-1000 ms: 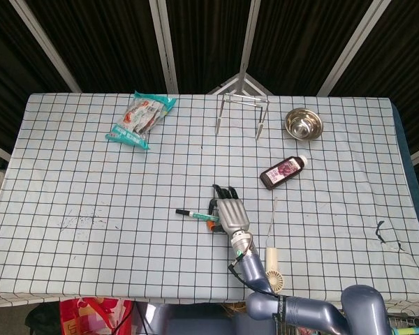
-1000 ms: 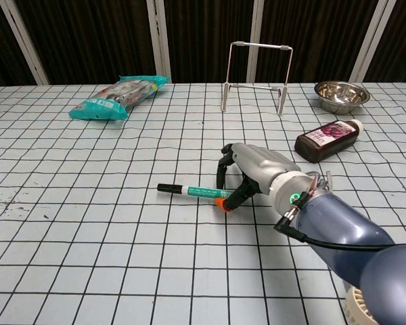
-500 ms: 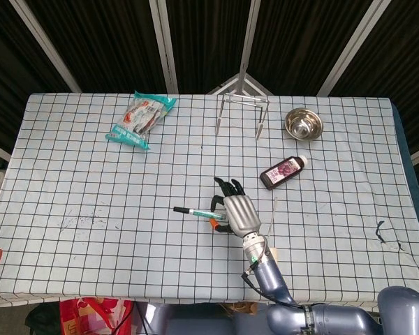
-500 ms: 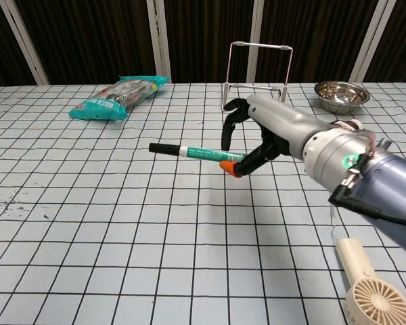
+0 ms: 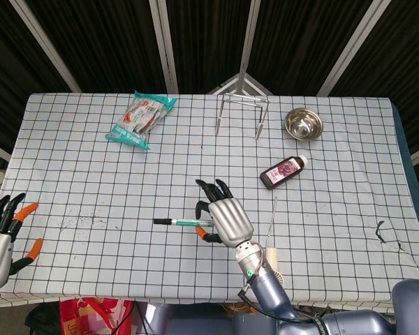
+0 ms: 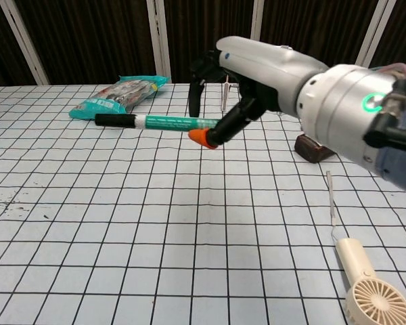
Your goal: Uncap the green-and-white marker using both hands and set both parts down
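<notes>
The green-and-white marker (image 5: 183, 222) (image 6: 164, 122) hangs level above the table, its black cap pointing left. My right hand (image 5: 223, 218) (image 6: 257, 74) holds its right end between an orange-tipped thumb and the fingers. My left hand (image 5: 0, 241) shows at the lower left edge of the head view, fingers spread and holding nothing, far from the marker. The chest view does not show it.
A snack bag (image 5: 140, 118) lies at the back left, a wire rack (image 5: 241, 112) and a steel bowl (image 5: 304, 124) at the back. A dark bottle (image 5: 283, 171) sits right of centre. A small hand fan (image 6: 365, 281) lies near the front right.
My right hand has lifted the marker off the table and carried it up and leftward. My left hand has come into the head view at the lower left.
</notes>
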`<action>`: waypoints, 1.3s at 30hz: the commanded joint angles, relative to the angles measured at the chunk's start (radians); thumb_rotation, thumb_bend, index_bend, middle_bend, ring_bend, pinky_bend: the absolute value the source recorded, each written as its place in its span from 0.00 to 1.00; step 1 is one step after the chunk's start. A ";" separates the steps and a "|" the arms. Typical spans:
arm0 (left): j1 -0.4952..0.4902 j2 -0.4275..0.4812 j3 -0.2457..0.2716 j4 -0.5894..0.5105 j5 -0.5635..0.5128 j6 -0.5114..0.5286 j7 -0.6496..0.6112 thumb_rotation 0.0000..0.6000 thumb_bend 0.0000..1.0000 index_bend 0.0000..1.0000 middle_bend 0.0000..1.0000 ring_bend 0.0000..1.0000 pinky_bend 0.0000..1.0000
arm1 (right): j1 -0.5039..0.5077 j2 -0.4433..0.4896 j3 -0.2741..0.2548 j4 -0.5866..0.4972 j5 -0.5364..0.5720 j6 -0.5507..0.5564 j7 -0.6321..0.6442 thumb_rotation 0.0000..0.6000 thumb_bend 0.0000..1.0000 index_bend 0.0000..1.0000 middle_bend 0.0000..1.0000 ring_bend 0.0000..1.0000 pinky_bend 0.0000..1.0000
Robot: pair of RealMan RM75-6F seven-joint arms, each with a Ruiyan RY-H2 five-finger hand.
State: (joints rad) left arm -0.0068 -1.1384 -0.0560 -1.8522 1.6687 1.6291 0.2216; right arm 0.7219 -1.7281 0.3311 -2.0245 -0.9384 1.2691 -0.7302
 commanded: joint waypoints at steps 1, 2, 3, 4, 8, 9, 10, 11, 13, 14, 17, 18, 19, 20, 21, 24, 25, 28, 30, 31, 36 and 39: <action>-0.014 -0.028 -0.011 -0.023 0.025 0.007 0.024 1.00 0.45 0.25 0.08 0.00 0.00 | 0.059 -0.071 0.050 -0.001 0.064 0.015 -0.034 1.00 0.41 0.73 0.09 0.14 0.04; -0.019 -0.039 -0.014 -0.026 0.035 0.011 0.029 1.00 0.45 0.25 0.09 0.00 0.00 | 0.074 -0.090 0.062 0.005 0.080 0.015 -0.039 1.00 0.42 0.73 0.09 0.14 0.04; -0.022 -0.048 -0.016 -0.027 0.040 0.011 0.034 1.00 0.45 0.25 0.09 0.00 0.00 | 0.089 -0.107 0.072 0.011 0.095 0.016 -0.043 1.00 0.42 0.73 0.09 0.14 0.04; -0.025 -0.056 -0.016 -0.030 0.045 0.010 0.039 1.00 0.45 0.26 0.09 0.00 0.00 | 0.103 -0.123 0.083 0.019 0.110 0.018 -0.048 1.00 0.42 0.73 0.09 0.14 0.04; -0.040 -0.080 -0.015 -0.039 0.058 -0.008 0.063 1.00 0.45 0.27 0.09 0.00 0.00 | 0.161 -0.176 0.123 0.058 0.166 0.022 -0.074 1.00 0.42 0.73 0.09 0.14 0.04; -0.045 -0.088 -0.015 -0.040 0.061 -0.013 0.070 1.00 0.45 0.27 0.10 0.00 0.00 | 0.174 -0.186 0.134 0.068 0.179 0.022 -0.078 1.00 0.42 0.73 0.09 0.14 0.04; -0.048 -0.095 -0.015 -0.039 0.062 -0.018 0.076 1.00 0.45 0.28 0.10 0.00 0.00 | 0.185 -0.192 0.142 0.075 0.191 0.022 -0.082 1.00 0.42 0.73 0.09 0.14 0.04; -0.052 -0.101 -0.014 -0.037 0.063 -0.024 0.080 1.00 0.45 0.28 0.10 0.00 0.00 | 0.195 -0.196 0.148 0.083 0.201 0.022 -0.086 1.00 0.42 0.73 0.09 0.14 0.04; -0.059 -0.112 -0.014 -0.032 0.064 -0.032 0.088 1.00 0.45 0.30 0.10 0.00 0.00 | 0.208 -0.199 0.158 0.095 0.215 0.024 -0.088 1.00 0.43 0.73 0.09 0.14 0.04; -0.063 -0.120 -0.014 -0.028 0.064 -0.037 0.091 1.00 0.44 0.30 0.10 0.00 0.00 | 0.213 -0.197 0.161 0.099 0.220 0.025 -0.084 1.00 0.43 0.73 0.09 0.14 0.04; -0.073 -0.140 -0.019 -0.017 0.059 -0.045 0.092 1.00 0.44 0.32 0.11 0.00 0.00 | 0.214 -0.189 0.164 0.105 0.229 0.028 -0.068 1.00 0.43 0.73 0.09 0.14 0.04; -0.076 -0.148 -0.021 -0.012 0.058 -0.047 0.092 1.00 0.45 0.33 0.11 0.00 0.00 | 0.214 -0.185 0.164 0.106 0.229 0.029 -0.062 1.00 0.43 0.73 0.09 0.14 0.04; -0.080 -0.156 -0.023 -0.008 0.057 -0.049 0.094 1.00 0.45 0.33 0.11 0.00 0.00 | 0.215 -0.182 0.163 0.106 0.230 0.030 -0.057 1.00 0.43 0.73 0.09 0.14 0.04; -0.083 -0.163 -0.024 -0.005 0.055 -0.052 0.095 1.00 0.44 0.34 0.11 0.00 0.00 | 0.215 -0.179 0.163 0.106 0.231 0.030 -0.052 1.00 0.43 0.73 0.09 0.14 0.04; -0.087 -0.171 -0.026 -0.001 0.055 -0.054 0.097 1.00 0.44 0.34 0.12 0.00 0.00 | 0.216 -0.176 0.163 0.104 0.231 0.030 -0.047 1.00 0.43 0.73 0.09 0.14 0.04; -0.095 -0.187 -0.031 0.008 0.055 -0.060 0.108 1.00 0.44 0.35 0.12 0.00 0.00 | 0.218 -0.168 0.161 0.099 0.226 0.032 -0.041 1.00 0.43 0.73 0.09 0.14 0.04; -0.100 -0.198 -0.036 0.013 0.056 -0.059 0.117 1.00 0.44 0.36 0.13 0.00 0.00 | 0.220 -0.164 0.162 0.095 0.224 0.033 -0.038 1.00 0.43 0.73 0.09 0.14 0.04; -0.109 -0.226 -0.048 0.025 0.059 -0.052 0.124 1.00 0.45 0.38 0.15 0.00 0.00 | 0.227 -0.156 0.160 0.084 0.224 0.036 -0.037 1.00 0.44 0.73 0.09 0.14 0.04; -0.115 -0.243 -0.053 0.033 0.066 -0.045 0.119 1.00 0.44 0.39 0.16 0.00 0.00 | 0.234 -0.154 0.160 0.078 0.224 0.039 -0.037 1.00 0.44 0.73 0.09 0.14 0.04; -0.118 -0.250 -0.054 0.039 0.068 -0.043 0.120 1.00 0.44 0.40 0.16 0.00 0.00 | 0.236 -0.153 0.160 0.076 0.225 0.041 -0.036 1.00 0.44 0.73 0.09 0.14 0.04; -0.131 -0.281 -0.054 0.060 0.067 -0.053 0.131 1.00 0.45 0.41 0.17 0.00 0.00 | 0.248 -0.150 0.156 0.069 0.233 0.049 -0.031 1.00 0.44 0.73 0.09 0.14 0.04; -0.142 -0.303 -0.059 0.078 0.066 -0.056 0.135 1.00 0.44 0.42 0.18 0.00 0.00 | 0.252 -0.148 0.153 0.066 0.236 0.055 -0.025 1.00 0.44 0.73 0.09 0.14 0.04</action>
State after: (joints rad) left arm -0.1439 -1.4343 -0.1127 -1.7811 1.7353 1.5751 0.3544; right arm 0.9728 -1.8765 0.4848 -1.9575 -0.7027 1.3226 -0.7563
